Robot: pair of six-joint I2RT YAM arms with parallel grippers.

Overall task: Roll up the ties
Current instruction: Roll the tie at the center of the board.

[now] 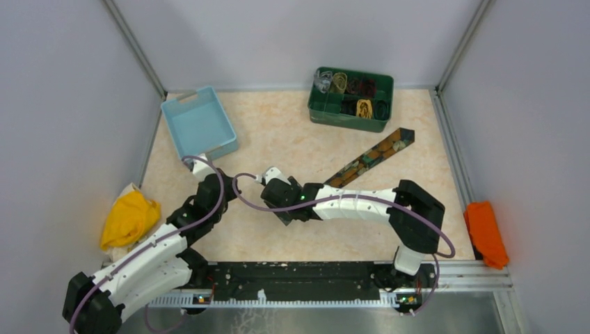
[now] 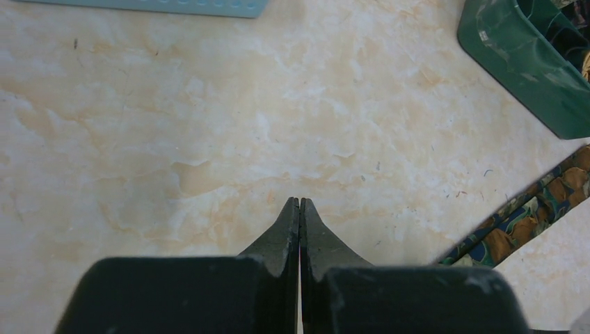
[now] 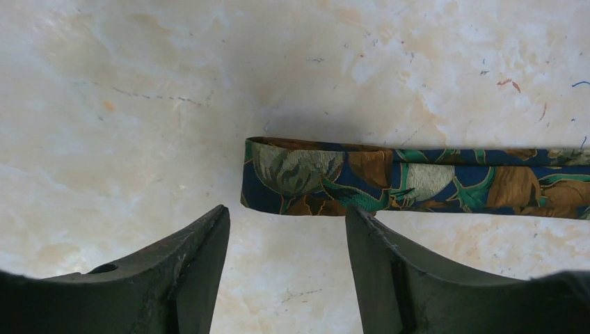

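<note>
A dark patterned tie (image 1: 372, 156) with gold-orange and teal leaves lies flat and diagonal on the table, from the centre up toward the green bin. Its narrow end (image 3: 292, 174) lies just beyond my right gripper (image 3: 286, 212), which is open and empty above the table; in the top view the right gripper (image 1: 273, 186) sits at the tie's lower end. My left gripper (image 2: 300, 202) is shut and empty over bare table, with a stretch of the tie (image 2: 529, 219) off to its right. In the top view the left gripper (image 1: 202, 170) is near the blue tray.
A green bin (image 1: 351, 99) at the back holds several coiled cords. An empty light-blue tray (image 1: 200, 124) stands at the back left. Yellow cloth (image 1: 129, 219) lies at the left edge and orange cloth (image 1: 485, 233) at the right edge.
</note>
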